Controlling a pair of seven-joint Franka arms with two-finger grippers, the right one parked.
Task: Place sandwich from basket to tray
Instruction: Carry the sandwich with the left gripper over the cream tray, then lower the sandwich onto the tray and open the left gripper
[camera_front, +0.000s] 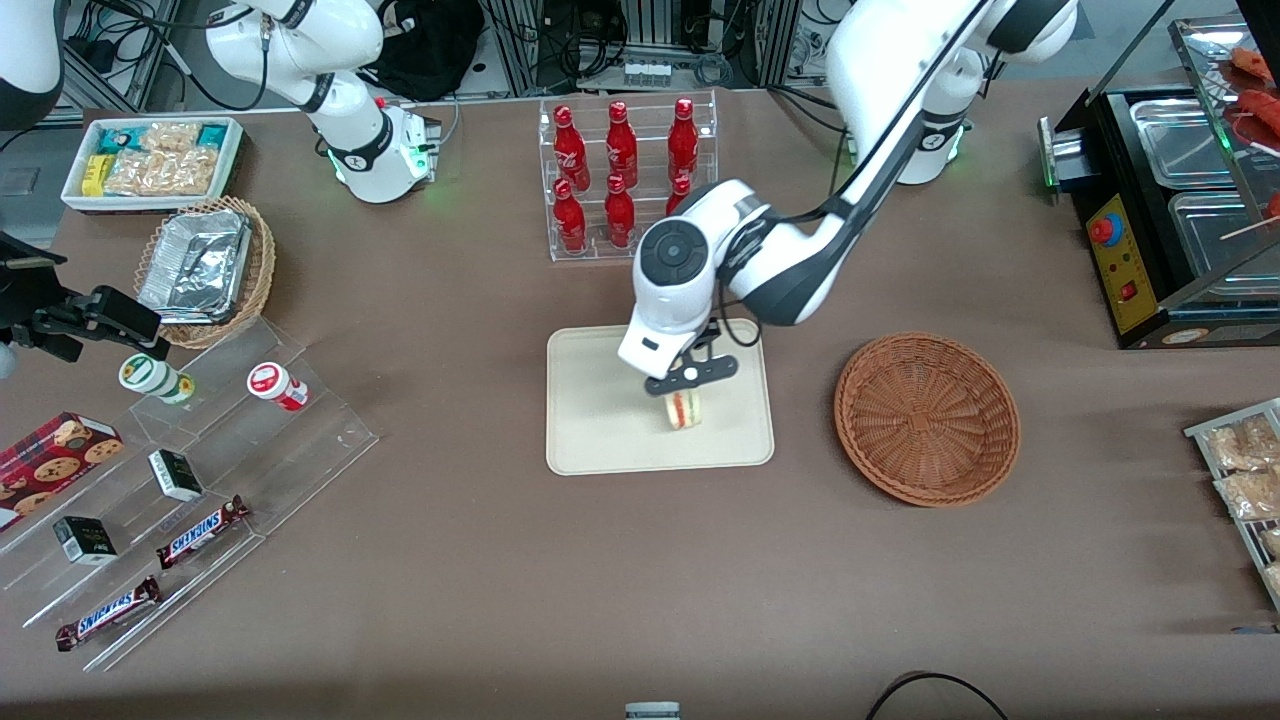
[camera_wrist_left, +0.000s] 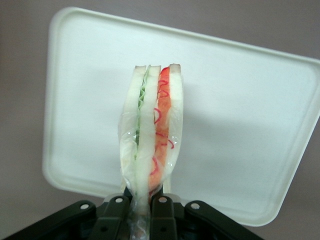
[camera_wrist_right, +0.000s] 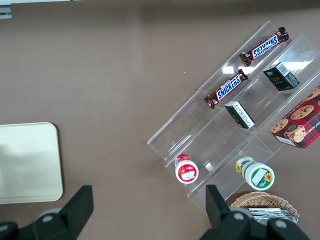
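Holding the sandwich (camera_wrist_left: 150, 135) over the tray (camera_front: 600, 440), my claw (camera_front: 686, 392) is closed tight on the wedge's narrow end, with the plastic wrap bunched between its fingers (camera_wrist_left: 114, 210). The sandwich hangs just above the tray's middle; the basket (camera_front: 927, 417) sits empty toward the working arm's end of the table. I judge the wedge light, soft and easily crushed, its film slippery, so the crust edge suits gripping.

Front view: high up, looking down at the whole table, far away.
Left wrist view: very close, looking past the gripper (camera_wrist_left: 142, 220) and sandwich (camera_wrist_left: 150, 130) down at the tray (camera_wrist_left: 240, 100).
Right wrist view: looks straight down at the table.
Shared: all three views show the tray (camera_front: 600, 440) (camera_wrist_right: 25, 165).
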